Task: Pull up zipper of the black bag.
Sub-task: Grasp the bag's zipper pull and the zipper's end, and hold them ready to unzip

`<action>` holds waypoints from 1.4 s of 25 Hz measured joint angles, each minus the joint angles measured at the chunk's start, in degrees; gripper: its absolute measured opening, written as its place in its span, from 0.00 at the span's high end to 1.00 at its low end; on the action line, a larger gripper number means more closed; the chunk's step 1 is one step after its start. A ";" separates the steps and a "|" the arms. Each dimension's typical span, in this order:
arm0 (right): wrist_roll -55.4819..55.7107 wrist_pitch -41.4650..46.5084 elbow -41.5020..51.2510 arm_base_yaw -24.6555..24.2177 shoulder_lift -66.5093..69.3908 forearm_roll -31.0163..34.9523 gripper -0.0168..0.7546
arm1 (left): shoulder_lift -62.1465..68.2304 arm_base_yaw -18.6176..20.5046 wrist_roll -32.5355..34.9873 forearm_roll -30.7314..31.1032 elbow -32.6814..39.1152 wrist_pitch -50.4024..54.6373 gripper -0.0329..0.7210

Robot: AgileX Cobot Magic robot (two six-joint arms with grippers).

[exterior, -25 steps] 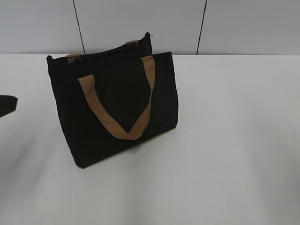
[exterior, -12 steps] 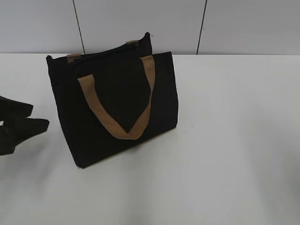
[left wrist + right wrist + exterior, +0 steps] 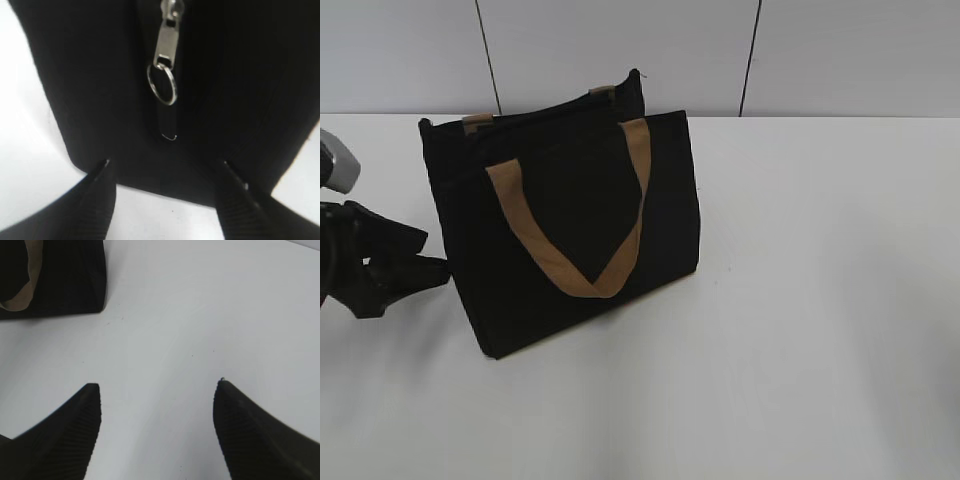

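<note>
The black bag (image 3: pixel 570 220) stands upright on the white table with a tan handle (image 3: pixel 570 245) hanging down its front. My left gripper (image 3: pixel 432 255) is open at the bag's left end, its fingertips close to the fabric. In the left wrist view the bag's end (image 3: pixel 100 75) fills the frame, with the zipper's silvery pull (image 3: pixel 165 45) and a metal ring (image 3: pixel 162 89) hanging down it, beyond my open gripper (image 3: pixel 165 162). My right gripper (image 3: pixel 157 385) is open and empty over bare table; it is out of the exterior view.
The white table (image 3: pixel 800 300) runs to a grey panelled wall (image 3: pixel 620 50) behind the bag. In the right wrist view the bag's corner (image 3: pixel 75 285) lies at the top left.
My left gripper has come in from the left edge of the exterior view and moved right, up to the bag's left end. The bag has not moved.
</note>
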 joint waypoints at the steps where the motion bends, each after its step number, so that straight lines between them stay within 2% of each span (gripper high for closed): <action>1: -0.04 0.00 0.00 0.00 0.00 0.00 0.29 | 1.07 0.00 0.00 -0.08 -0.51 0.54 0.34; 14: -0.06 0.79 0.00 0.00 0.00 1.63 0.29 | 11.56 0.00 0.85 -0.15 -7.69 7.04 0.37; 28: -0.06 0.92 0.00 0.00 0.00 1.76 0.29 | 15.63 -0.66 0.83 -0.09 -9.77 9.88 0.39; 31: -0.06 0.92 0.00 0.00 0.00 1.76 0.29 | 15.70 -1.87 0.83 -0.09 -10.57 9.64 0.48; 35: -0.06 0.92 0.00 0.00 0.00 1.76 0.29 | 16.25 -2.70 0.83 -0.09 -10.78 7.83 0.67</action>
